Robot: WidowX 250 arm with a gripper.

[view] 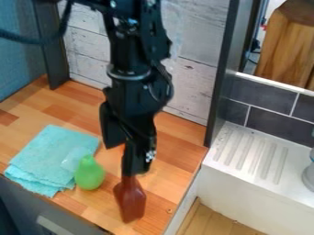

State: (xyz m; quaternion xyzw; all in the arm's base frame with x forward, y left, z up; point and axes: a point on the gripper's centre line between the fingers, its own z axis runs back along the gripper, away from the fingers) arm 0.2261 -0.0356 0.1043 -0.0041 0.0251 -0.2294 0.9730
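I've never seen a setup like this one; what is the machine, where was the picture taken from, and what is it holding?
The machine is a black robot arm, coming in from the top edge and ending in a black two-finger gripper. There is one picture, from a fixed camera looking down at a slant. The gripper appears to hold a reddish-brown spatula-like utensil, its broad end pointing down. Below is a wood-block counter. On it lies a folded turquoise cloth, with a bright green pear-shaped object at its right edge. To the right is a white ridged drainboard.
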